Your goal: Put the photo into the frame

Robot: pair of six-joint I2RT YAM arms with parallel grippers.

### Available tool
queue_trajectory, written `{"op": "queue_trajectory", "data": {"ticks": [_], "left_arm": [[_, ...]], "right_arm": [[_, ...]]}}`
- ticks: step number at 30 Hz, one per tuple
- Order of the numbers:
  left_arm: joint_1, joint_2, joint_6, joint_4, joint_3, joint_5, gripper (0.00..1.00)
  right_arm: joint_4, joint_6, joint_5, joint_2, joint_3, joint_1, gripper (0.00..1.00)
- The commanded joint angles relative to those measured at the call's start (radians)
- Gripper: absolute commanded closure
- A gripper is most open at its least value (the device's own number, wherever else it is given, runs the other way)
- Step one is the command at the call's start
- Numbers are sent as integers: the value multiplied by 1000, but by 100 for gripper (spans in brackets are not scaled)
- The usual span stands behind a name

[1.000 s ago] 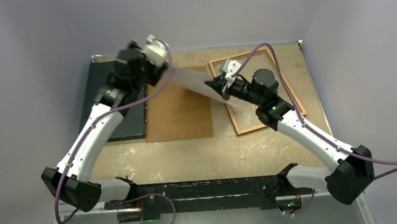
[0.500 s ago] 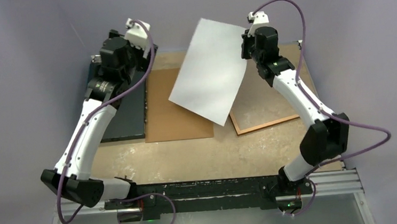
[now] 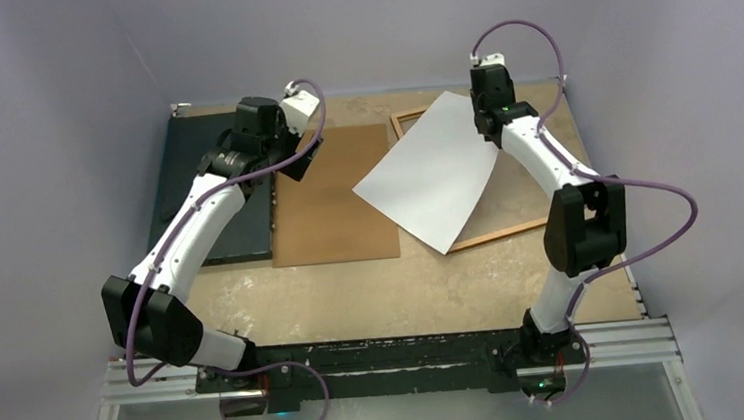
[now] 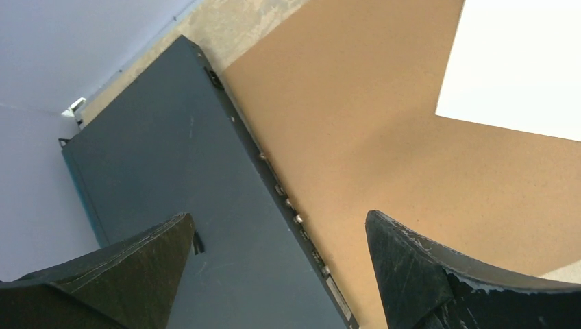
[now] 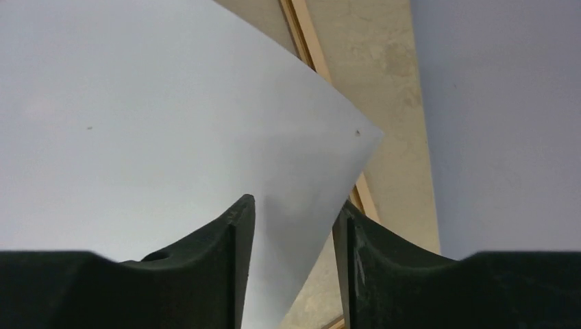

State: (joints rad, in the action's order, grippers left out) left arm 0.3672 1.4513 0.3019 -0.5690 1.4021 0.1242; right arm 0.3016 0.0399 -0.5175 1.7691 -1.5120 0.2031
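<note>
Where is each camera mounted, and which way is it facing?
Top external: above and behind the bases, looking down at the table, both arms, the photo blank side up across the frame.
Left wrist: on the left arm, facing down at the dark mat and backing board; left gripper fingers parted.
Right wrist: facing the photo's corner over the frame; right gripper fingers flank its edge.
Shared: all three show the photo.

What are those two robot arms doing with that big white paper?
They are putting a photo into a wooden frame. The photo lies white side up, crooked across the frame, not fitted in yet. The right pincer is open around its far corner. The left pincer hangs open and empty over the brown board and dark mat.
</note>
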Motion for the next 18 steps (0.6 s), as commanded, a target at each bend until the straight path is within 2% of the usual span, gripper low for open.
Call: {"op": "queue_trajectory", "data": {"ticks": [1, 2, 4, 6, 8, 12, 18], "left_arm": [[2, 12, 18, 0, -42, -63, 4], [1, 18, 17, -7, -46, -72, 4], [1, 32, 9, -27, -51, -89, 3], [1, 51, -2, -49, -54, -111, 2], [2, 73, -15, -54, -65, -143, 2], [3, 120, -6, -15, -93, -179, 2], [3, 225, 11, 93, -98, -127, 2]], "right_arm": [[21, 8, -146, 58, -66, 3, 47], [12, 8, -169, 62, -66, 4, 42], [10, -12, -216, 60, -66, 4, 18], [16, -64, -203, 36, -45, 4, 11], [-59, -96, -178, -23, 27, -7, 3], [-83, -206, -119, -55, 63, -79, 1], [-135, -434, 59, -51, 147, -315, 1]]}}
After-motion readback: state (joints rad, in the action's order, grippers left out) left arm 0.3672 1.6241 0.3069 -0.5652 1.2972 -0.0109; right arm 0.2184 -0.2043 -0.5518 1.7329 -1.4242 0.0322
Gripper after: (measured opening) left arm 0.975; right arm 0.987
